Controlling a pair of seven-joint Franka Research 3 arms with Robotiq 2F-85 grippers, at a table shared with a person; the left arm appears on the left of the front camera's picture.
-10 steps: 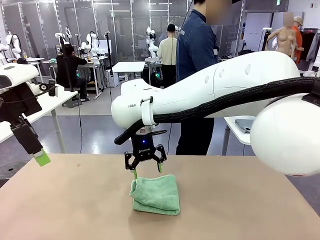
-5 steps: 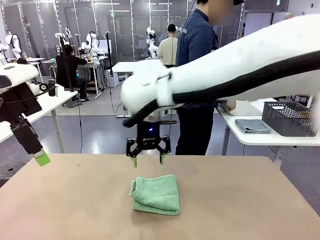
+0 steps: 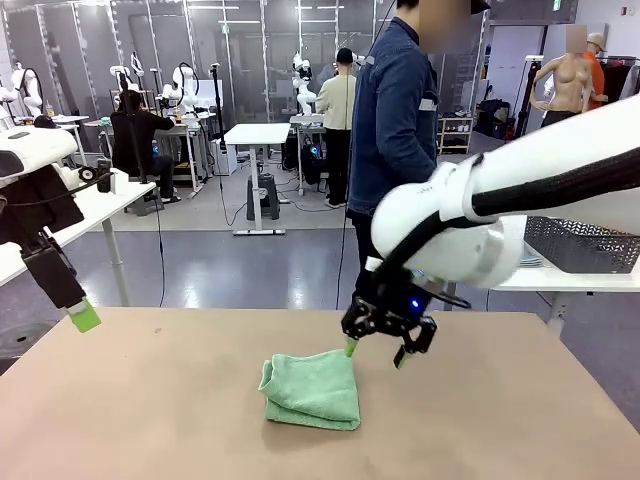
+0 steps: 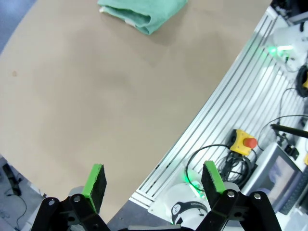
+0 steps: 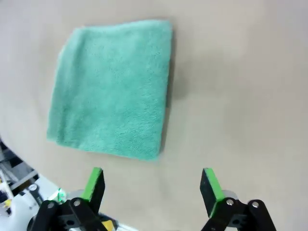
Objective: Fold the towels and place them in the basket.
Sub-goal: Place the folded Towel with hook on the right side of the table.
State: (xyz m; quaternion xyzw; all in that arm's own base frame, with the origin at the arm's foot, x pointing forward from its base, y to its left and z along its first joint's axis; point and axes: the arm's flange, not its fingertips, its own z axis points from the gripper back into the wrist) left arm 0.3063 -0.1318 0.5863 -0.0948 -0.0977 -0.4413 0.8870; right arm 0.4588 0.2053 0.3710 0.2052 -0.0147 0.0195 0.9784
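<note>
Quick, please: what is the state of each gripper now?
Left gripper: open, holding nothing.
Right gripper: open, holding nothing, near the towel.

The right arm (image 3: 520,190) enters from the right edge of the front view and bends down toward the centre. Its wrist tilts, and the right gripper (image 3: 375,354) hangs low at mid-frame with its jaws spread wide and empty. The left arm (image 3: 30,165) sits at the left edge. The left gripper (image 4: 154,182) points downward, its green pads (image 4: 95,185) standing well apart with nothing between them.
</note>
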